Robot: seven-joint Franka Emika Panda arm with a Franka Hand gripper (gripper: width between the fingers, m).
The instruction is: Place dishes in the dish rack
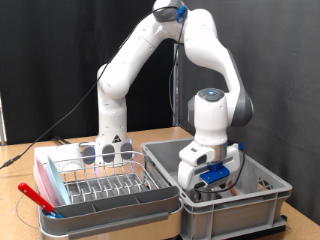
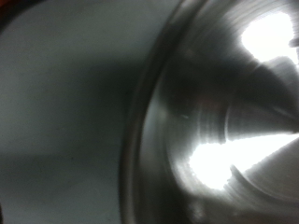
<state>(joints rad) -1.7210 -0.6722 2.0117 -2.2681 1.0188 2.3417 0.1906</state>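
The gripper (image 1: 212, 180), grip state hidden, is reaching into the deep grey plastic crate (image 1: 265, 205) close over a shiny steel bowl (image 2: 224, 121), while the low silver wire dish rack (image 1: 105, 180) is holding a pink plate and a pale blue one.

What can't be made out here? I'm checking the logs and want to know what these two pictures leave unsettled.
- Gripper: in the exterior view its fingertips dip behind the grey crate wall, so open or shut is hidden.
- Crate contents: hidden by that wall and the arm.
- Steel bowl: the wrist view is blurred, glare-washed and cut off by the edges; contact can't be judged.
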